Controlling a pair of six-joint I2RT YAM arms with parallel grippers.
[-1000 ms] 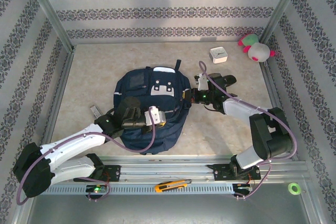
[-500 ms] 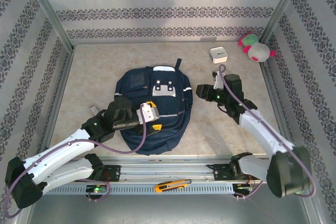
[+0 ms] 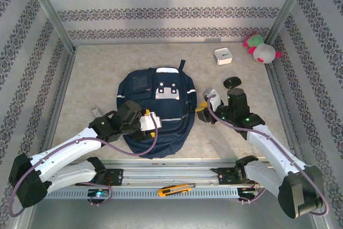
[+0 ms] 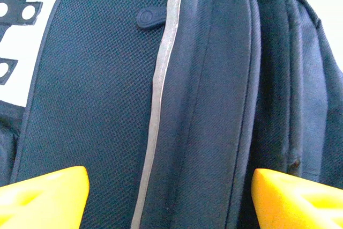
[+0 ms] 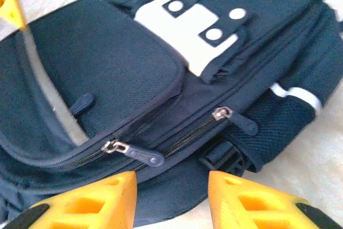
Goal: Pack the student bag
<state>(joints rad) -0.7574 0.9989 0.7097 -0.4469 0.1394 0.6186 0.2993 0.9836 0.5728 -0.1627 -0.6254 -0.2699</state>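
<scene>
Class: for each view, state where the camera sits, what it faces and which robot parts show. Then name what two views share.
Top external: above and behind the bases, looking down on table, student bag, both arms.
Left wrist: on the left arm, close over the bag's grey stripe; open left end effector shows.
Right wrist: on the right arm, facing the bag's zips; open right end effector shows.
Shared: all see the bag.

The student bag (image 5: 123, 68) just beyond the parted right claw (image 5: 171, 189).
</scene>
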